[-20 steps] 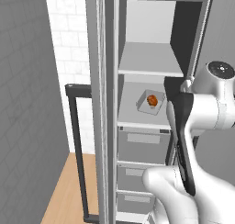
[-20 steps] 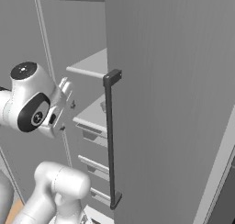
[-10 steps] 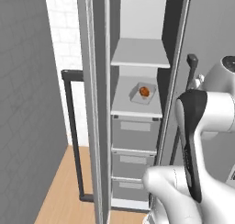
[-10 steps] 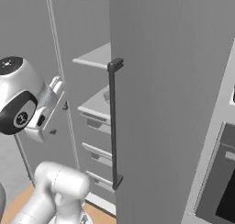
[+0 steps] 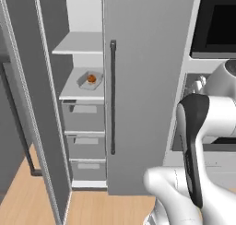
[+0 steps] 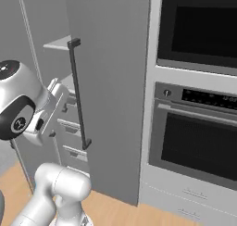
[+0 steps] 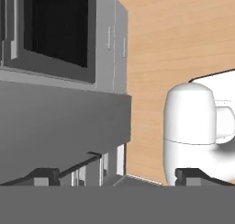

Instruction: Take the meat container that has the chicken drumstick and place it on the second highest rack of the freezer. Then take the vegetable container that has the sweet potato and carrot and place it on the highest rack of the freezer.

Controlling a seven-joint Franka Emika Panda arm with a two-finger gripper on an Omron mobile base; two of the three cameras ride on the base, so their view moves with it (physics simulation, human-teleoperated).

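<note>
The freezer (image 5: 85, 151) stands open at the left. On the lower of its two pale shelves rests the shallow meat container (image 5: 85, 82) with the orange-brown chicken drumstick (image 5: 91, 78) in it. The highest rack (image 5: 79, 44) above it is bare. My gripper (image 7: 119, 176) is open, its fingertips (image 7: 45, 175) wide apart with nothing between them, and it looks down at the wooden floor and my base. The hand (image 6: 52, 108) hangs away from the shelves, in front of the grey door. The vegetable container, sweet potato and carrot are out of view.
A tall grey door with a dark bar handle (image 5: 112, 97) stands shut beside the freezer opening. The open freezer door (image 5: 28, 109) juts toward me at the left. A wall oven (image 6: 200, 141) with a dark window fills the right. Grey drawers (image 5: 84, 119) stack below the shelves.
The whole picture has slid left as the base moved right, and the ovens have come into view. The meat container stays on its shelf. The arm has pulled back from the freezer.
</note>
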